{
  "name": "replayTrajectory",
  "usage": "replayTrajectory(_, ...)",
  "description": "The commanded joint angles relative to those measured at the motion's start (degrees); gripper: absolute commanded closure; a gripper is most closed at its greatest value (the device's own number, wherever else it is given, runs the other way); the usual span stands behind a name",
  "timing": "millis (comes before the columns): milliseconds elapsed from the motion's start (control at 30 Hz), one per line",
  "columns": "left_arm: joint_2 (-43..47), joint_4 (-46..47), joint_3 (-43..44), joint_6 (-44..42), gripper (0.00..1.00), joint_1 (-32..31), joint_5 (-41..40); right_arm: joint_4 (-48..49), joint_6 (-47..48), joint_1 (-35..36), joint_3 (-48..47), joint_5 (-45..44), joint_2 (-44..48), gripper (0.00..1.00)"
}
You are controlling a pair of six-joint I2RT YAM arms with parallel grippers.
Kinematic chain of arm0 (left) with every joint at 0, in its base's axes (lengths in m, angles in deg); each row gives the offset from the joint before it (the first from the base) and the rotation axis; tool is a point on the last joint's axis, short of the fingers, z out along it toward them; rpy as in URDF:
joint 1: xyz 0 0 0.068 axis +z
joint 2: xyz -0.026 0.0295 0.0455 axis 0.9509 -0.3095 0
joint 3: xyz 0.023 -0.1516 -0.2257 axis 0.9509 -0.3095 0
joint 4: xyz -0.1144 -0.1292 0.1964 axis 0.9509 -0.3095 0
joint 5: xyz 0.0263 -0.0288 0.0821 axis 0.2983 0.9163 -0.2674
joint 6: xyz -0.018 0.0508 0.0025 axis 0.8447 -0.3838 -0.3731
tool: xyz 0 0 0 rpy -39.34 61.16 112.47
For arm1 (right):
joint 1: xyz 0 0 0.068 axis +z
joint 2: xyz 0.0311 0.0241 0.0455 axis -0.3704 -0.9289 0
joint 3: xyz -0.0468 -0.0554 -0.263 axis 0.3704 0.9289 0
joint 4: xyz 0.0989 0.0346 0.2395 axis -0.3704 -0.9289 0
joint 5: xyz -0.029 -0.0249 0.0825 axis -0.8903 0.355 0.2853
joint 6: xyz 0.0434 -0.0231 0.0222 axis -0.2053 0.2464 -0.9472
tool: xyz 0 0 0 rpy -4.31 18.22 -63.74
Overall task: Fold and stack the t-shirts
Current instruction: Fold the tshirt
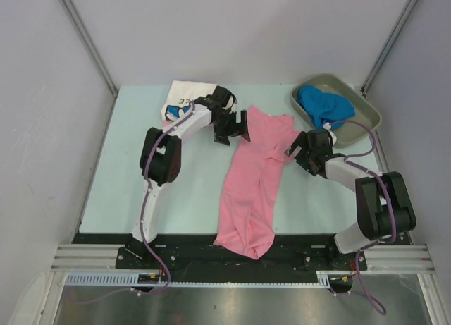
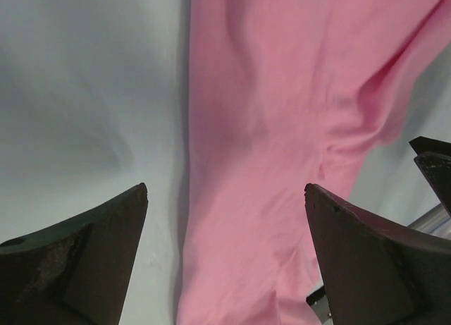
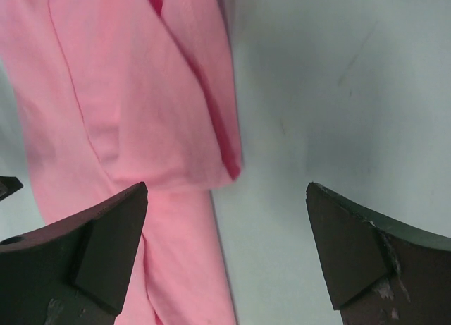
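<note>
**Step in hand.** Folding of the pink shirt (image 1: 250, 187). It lies in the middle of the desk (image 1: 127, 170) as a long narrow strip, collar end away from the arm bases and lower end hanging over the near edge. The sides appear to be turned in, so the lengthwise fold is judged done and the crosswise fold not yet made.

**Other shirts.** A white printed shirt (image 1: 184, 98) lies at the far left of the desk. A blue shirt (image 1: 323, 105) sits bunched in the tray (image 1: 370, 113) at the far right.

**Arm pose.** Both arms reach forward and inward.
- The left end effector (image 1: 235, 133) is at the strip's far left edge.
- The right end effector (image 1: 294, 150) is at the strip's right edge, beside a sleeve fold.
- Both are spread wide and hold nothing – each wrist view shows bare fingers over cloth and desk.

**Next move.** Probably each end effector must lower onto an edge of the strip and close on all layers. The strip can then be doubled over itself – the overhanging end needs drawing onto the desk.
</note>
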Motion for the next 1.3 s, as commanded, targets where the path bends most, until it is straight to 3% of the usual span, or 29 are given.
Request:
replayTrajectory(0, -6.2, -5.6, 10.5, -2.8, 0.02, -0.2, -1.9, 9.8, -0.1, -3.0, -1.0, 2.9, -4.4, 0.00)
replayTrajectory(233, -12.8, -6.7, 17.8, -1.7, 0.02, 0.1, -2.3, 12.6, -0.3, -4.3, -5.2, 5.2, -13.3, 0.01)
replayTrajectory(533, -15.3, -1.6, 14.4, 1.0, 0.05, 0.2, 1.1, 15.4, -1.8, -3.5, -9.4, 10.3, -22.6, 0.12)
replayTrajectory(733, -14.7, 5.6, 10.0, 4.0, 0.24, 0.2, 4.9, 16.4, -2.5, -1.9, -10.8, 12.0, -25.3, 0.29)
replayTrajectory(967, -14.2, 9.8, 7.6, 5.3, 0.58, 0.2, 6.2, 16.4, -3.0, -0.9, -11.8, 12.8, -26.8, 0.57)
replayTrajectory(1133, -13.8, 10.8, 7.0, 5.2, 0.65, 0.3, 5.5, 16.3, -3.0, -0.1, -12.8, 12.6, -28.5, 0.81)
replayTrajectory(1167, -13.6, 11.0, 6.6, 5.3, 0.66, 0.3, 5.3, 15.9, -2.9, -0.1, -13.2, 12.7, -28.9, 0.95)
replayTrajectory(1200, -13.5, 11.3, 6.5, 5.2, 0.68, 0.4, 5.3, 15.7, -3.0, -0.1, -13.7, 12.7, -29.3, 1.00)
replayTrajectory(1267, -13.2, 12.0, 6.3, 5.4, 0.70, 0.9, 5.1, 14.7, -2.7, -0.1, -15.8, 12.5, -30.8, 1.00)
